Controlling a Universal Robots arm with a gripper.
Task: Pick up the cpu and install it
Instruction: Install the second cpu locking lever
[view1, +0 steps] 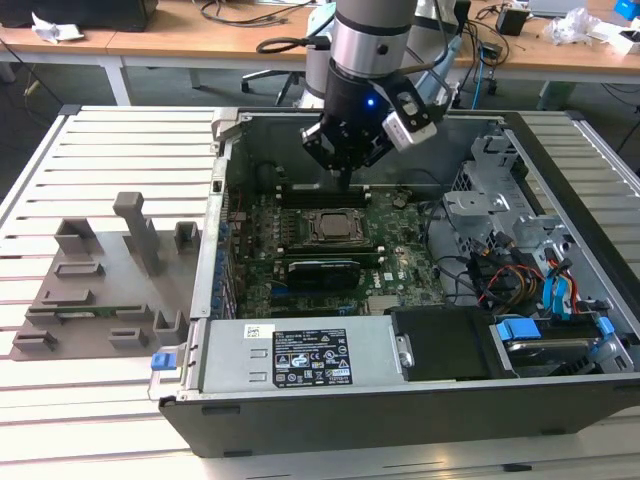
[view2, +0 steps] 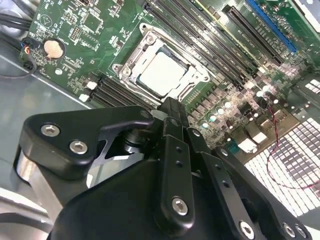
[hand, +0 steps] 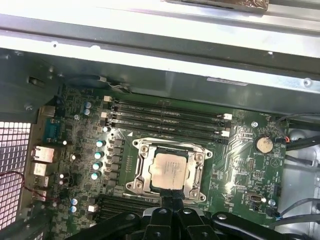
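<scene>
Hovering: gripper hangs above the green board inside the open computer case.
Chip: cpu lies flat in its metal socket frame, pale top facing up, in both wrist views.
Jaws: look pressed together with nothing between them, though hard to tell for sure.
Side table: grey fixture blocks sit well apart.
</scene>
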